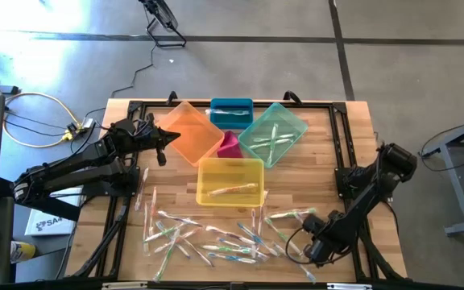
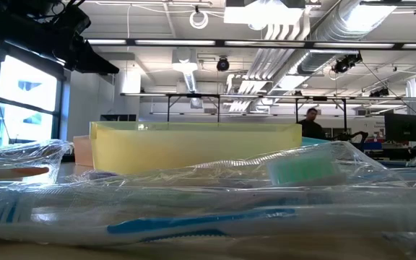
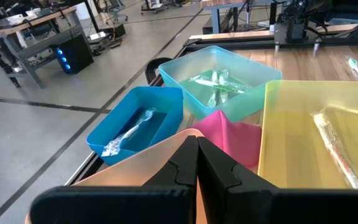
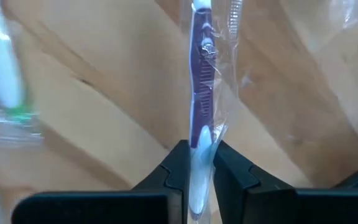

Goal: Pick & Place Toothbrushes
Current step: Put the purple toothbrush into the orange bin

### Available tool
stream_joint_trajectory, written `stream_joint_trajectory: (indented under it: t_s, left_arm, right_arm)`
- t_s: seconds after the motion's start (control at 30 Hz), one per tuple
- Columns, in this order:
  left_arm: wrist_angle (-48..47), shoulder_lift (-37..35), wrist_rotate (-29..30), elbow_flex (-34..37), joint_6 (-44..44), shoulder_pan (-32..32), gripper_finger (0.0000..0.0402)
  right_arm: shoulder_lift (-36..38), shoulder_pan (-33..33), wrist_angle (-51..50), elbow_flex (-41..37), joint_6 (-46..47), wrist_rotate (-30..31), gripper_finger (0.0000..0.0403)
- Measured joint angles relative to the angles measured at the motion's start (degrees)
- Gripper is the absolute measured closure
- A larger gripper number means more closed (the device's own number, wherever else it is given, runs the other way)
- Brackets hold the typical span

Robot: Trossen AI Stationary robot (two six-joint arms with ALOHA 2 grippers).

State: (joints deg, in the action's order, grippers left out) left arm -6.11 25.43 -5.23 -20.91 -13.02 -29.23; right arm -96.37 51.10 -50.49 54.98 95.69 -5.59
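Observation:
Many wrapped toothbrushes lie scattered on the wooden table along its near edge, and fill the front of the low view. My right gripper stands over the near right of the table, pointing down, shut on one wrapped toothbrush with a purple and white handle. My left gripper is shut and holds nothing; it hovers at the orange bin on the far left. Single toothbrushes lie in the blue bin and the yellow bin, a few in the teal bin. My right gripper pinches the wrapped toothbrush between its two fingers at the whitish part of the handle, wrapper and all. The fingers come from above, pointing down, and lie across the brush. The purple part reaches out past the fingertips; whether its far end rests on the table, I cannot tell.
Five bins stand together at the table's middle and far side, a small pink one among them. Another wrapped brush with a green accent lies close beside the held one. A black frame runs around the table top.

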Motion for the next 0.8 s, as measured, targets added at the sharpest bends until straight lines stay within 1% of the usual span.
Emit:
stream_joint_trajectory:
  t_s: [0.13,0.3,0.43,0.63,0.73,0.8]
  left_arm:
    - [0.00,-0.01,0.00,0.00,0.00,0.00,0.0402]
    - [-0.01,0.00,0.00,0.00,0.00,0.00,0.0402]
    - [0.00,-0.01,0.00,0.00,0.00,0.00,0.0402]
    - [0.00,-0.02,0.00,0.00,0.00,0.02,0.0402]
    - [0.00,0.00,0.00,0.00,0.00,0.01,0.0402]
    - [0.00,0.00,0.00,0.00,0.00,0.00,0.0402]
  right_arm:
    - [2.14,-1.46,-1.50,0.02,-0.19,1.55,0.0373]
    - [4.85,-3.62,-0.93,0.09,-1.52,4.21,0.0389]
    - [6.70,-5.45,-0.94,0.15,-2.04,9.29,0.0389]
    - [7.14,-9.11,0.64,0.21,-7.81,18.00,0.0387]
    - [7.14,-11.81,1.75,0.24,-10.59,20.32,0.0387]
    - [7.14,-13.84,2.67,0.24,-12.61,20.68,0.0387]
